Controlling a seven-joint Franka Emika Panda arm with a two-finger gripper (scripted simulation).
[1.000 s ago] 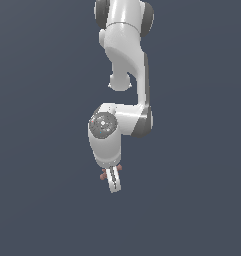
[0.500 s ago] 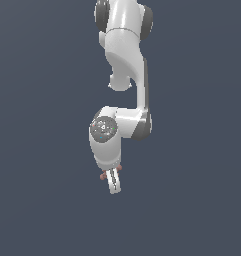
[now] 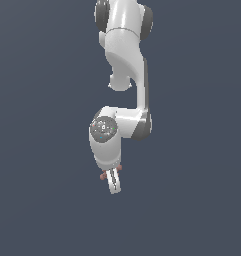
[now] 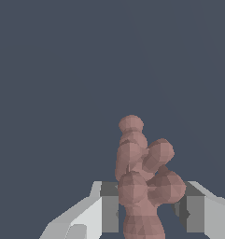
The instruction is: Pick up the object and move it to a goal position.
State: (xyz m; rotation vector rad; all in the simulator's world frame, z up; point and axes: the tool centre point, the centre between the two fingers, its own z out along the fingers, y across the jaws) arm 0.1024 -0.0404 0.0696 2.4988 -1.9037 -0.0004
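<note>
Background: flat dark slate-blue everywhere, in both views. You get no edge, no horizon, no shadow line to tell surface from backdrop.

Arm: white, grey at the joints, hanging down from the top of the exterior view. The upper link drops to an elbow, and the round wrist housing sits below it toward the exterior view's left. The hand points down, tilted slightly toward the exterior view's right.

Jaws: your exterior view shows them edge-on, as one narrow white strip, so the gap cannot be read there. In the wrist view both fingers show pale with dark grey pads, one on each side of the object, set close against it. You can take them as clenched on the object; the contact on the far pad is partly hidden by the lumps.

Object: reddish-brown, knobbly, built of rounded bumps stacked in an elongated cluster. It sits between the two pads and sticks out past the fingertips. One side lobe bulges toward one finger. In the exterior view only small reddish bits peek out just beside the fingers near their base, on the exterior view's left, with a smaller speck on the other side. Much smaller than the hand.
</note>
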